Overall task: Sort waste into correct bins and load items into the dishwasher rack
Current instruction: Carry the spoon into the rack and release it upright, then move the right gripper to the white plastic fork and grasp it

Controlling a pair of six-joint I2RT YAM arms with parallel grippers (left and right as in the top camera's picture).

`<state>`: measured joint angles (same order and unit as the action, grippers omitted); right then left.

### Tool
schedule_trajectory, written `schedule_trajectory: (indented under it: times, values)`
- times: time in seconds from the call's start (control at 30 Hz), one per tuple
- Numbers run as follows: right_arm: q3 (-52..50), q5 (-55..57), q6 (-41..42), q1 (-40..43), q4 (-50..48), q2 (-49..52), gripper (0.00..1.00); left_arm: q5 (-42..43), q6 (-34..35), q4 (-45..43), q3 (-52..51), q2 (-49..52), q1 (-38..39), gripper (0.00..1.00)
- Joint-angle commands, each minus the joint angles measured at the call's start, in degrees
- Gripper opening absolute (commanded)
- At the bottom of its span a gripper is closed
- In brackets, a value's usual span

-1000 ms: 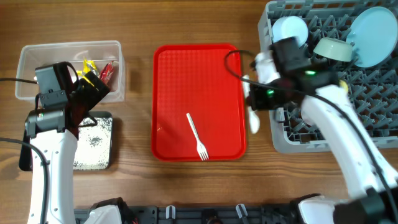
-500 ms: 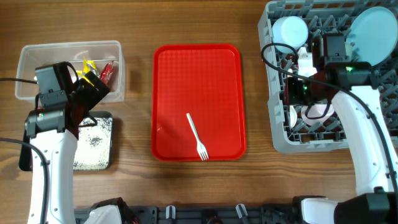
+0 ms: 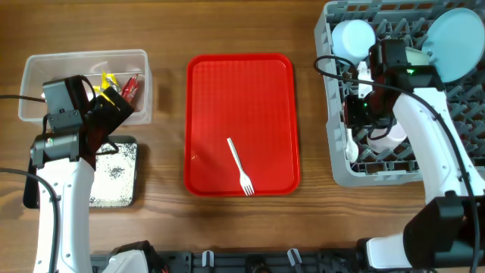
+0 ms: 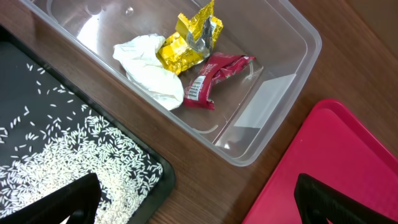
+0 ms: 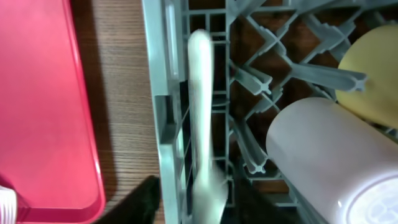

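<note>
Over the dishwasher rack (image 5: 159, 74), the right hand (image 5: 198, 194) stands parted around the white spoon (image 5: 201, 106), which lies loose beside the rack's wall where pegs should steady it; the left hand (image 4: 199, 205) hangs spread, empty, near the clear tub (image 4: 309, 42).

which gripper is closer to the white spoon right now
Right. The right gripper hangs directly over the spoon lying in the gray rack, jaws apart; the left gripper is far across the table, by the clear tub.
</note>
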<state>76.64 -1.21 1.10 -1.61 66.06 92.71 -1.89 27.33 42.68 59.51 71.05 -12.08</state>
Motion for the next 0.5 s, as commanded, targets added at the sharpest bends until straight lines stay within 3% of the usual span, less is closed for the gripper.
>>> schedule_trajectory:
  times: [0.0, 0.17, 0.3, 0.47]
  values:
    - [-0.15, 0.79, 0.44, 0.20, 0.00, 0.72, 0.49, -0.76, -0.07, -0.13, 0.87, 0.22, -0.31, 1.00]
    - [0.26, -1.84, 0.50, 0.20, 0.20, 0.26, 0.50, -0.76, -0.07, -0.13, 0.87, 0.22, -0.31, 1.00]
    - [0.61, -13.60, -1.36, -0.70, -0.52, -2.51, 0.50, -0.76, -0.07, -0.13, 0.87, 0.22, -0.31, 1.00]
    - [0.61, -15.85, 0.66, -8.94, -3.06, -5.79, 0.51, -0.76, -0.07, -0.13, 0.87, 0.22, -0.31, 1.00]
